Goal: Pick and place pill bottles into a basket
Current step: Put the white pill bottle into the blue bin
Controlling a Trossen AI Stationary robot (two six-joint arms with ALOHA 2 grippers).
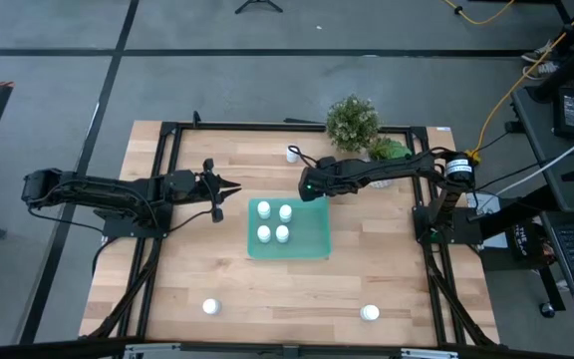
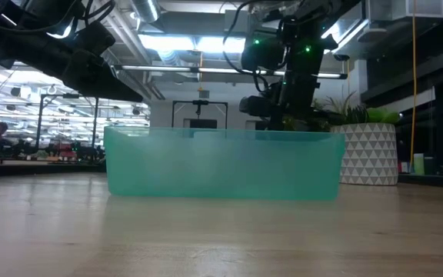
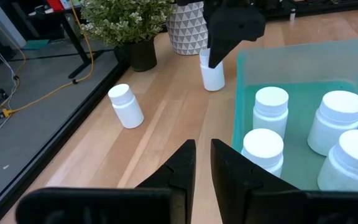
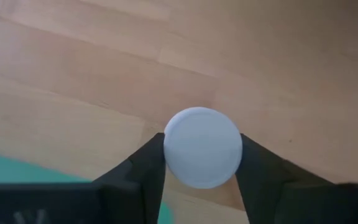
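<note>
Just beyond the far right corner of the basket [image 1: 288, 228], the right gripper [image 1: 310, 185] points straight down over a bottle [image 4: 203, 147] standing on the table [image 1: 217, 279]. From the right wrist, the bottle's round white cap sits squarely between the two dark fingers [image 4: 145, 171], which touch it on both sides, so the gripper is clasped on this bottle. A teal edge of the basket shows just beside it. The left wrist view shows the same bottle [image 3: 212, 73] upright on the wood, close to the basket wall, with the right gripper [image 3: 219, 46] over it.

Four bottles [image 1: 273, 222] stand inside the basket in a two-by-two group, toward its left side; the right side is bare.

Three more bottles stand loose on the table: one [image 1: 292, 154] near the far edge, beside a small plant [image 1: 352, 122], one [image 1: 210, 307] near the front left, and one [image 1: 370, 313] near the front right, both well apart from the basket.

The left gripper [image 1: 229, 188] hangs left of the basket, pointing toward it, its fingers [image 3: 180, 174] nearly together with only a thin slit between them and nothing held. A white patterned pot [image 2: 369, 154] stands behind the basket in the low view.
</note>
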